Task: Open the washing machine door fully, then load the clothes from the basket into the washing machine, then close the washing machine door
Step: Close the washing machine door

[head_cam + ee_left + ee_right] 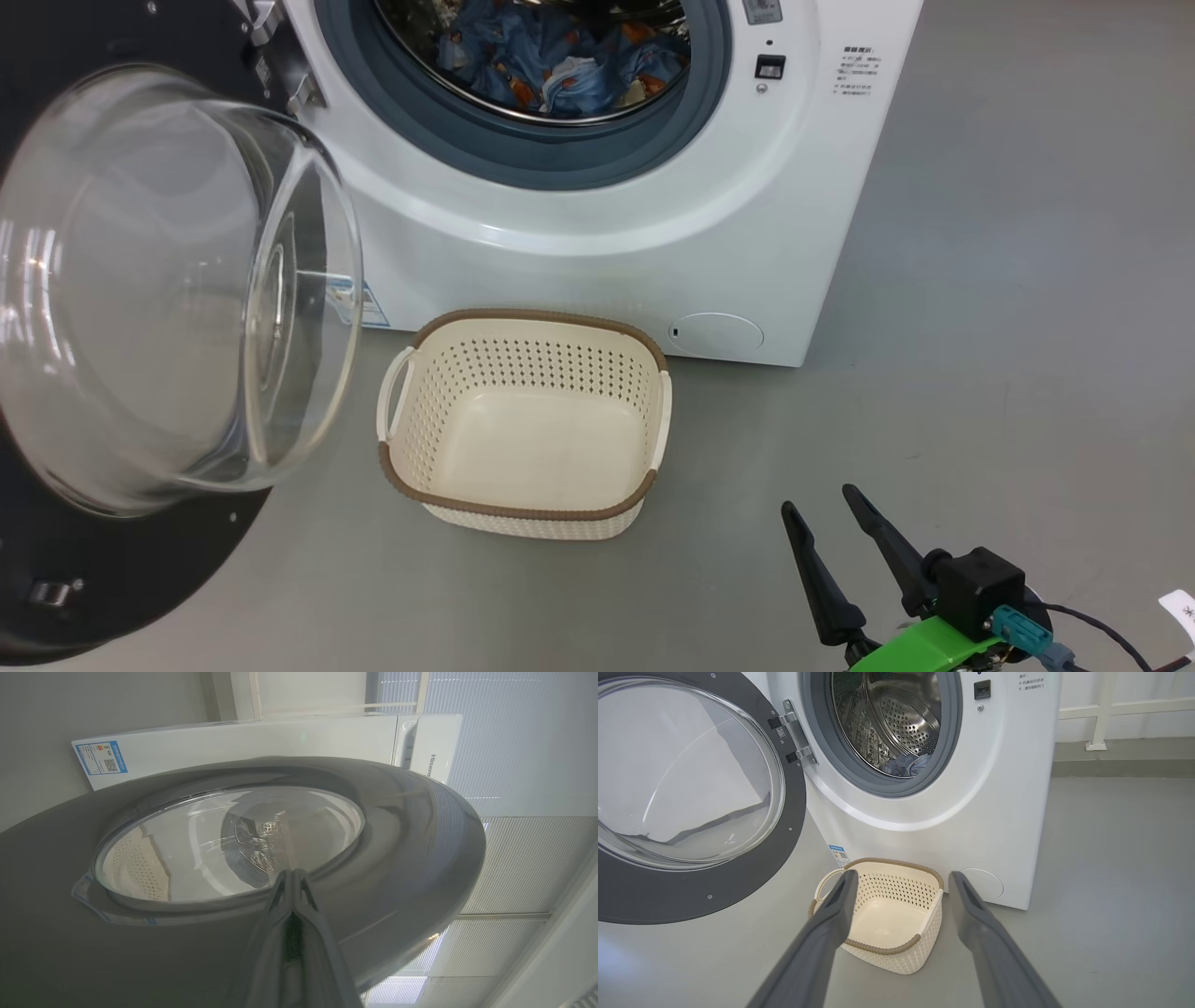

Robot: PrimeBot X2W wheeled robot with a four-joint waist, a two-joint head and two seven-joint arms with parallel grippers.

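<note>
The door (159, 308) stands swung wide off the washer (607, 271). It hangs on its hinge (798, 732) at the edge of the washer's opening, with the glass bowl bulging toward me. The clothes (560, 65) lie inside the washer's drum (901, 714), blue fabric with orange prints and a bit of white, low behind the grey seal (523, 159). The basket (537, 315) sits on the floor (980, 420) just in front of the washer, below the opening and near the round cap (717, 333), its bare cream bottom showing.

My left gripper (292, 875) is closed, its fingers (268, 961) pressed together with nothing between them. It points at the outer face of the door, close to the rim of the window (210, 844); I cannot tell whether the tips touch it. Through that glass I make out the basket's perforated wall and the washer's drum.

My right gripper (820, 499) is open and holds nothing. It hovers over the floor well out from the washer's front, aimed at the basket. In its wrist view the basket sits between the two spread fingers (822, 942).
</note>
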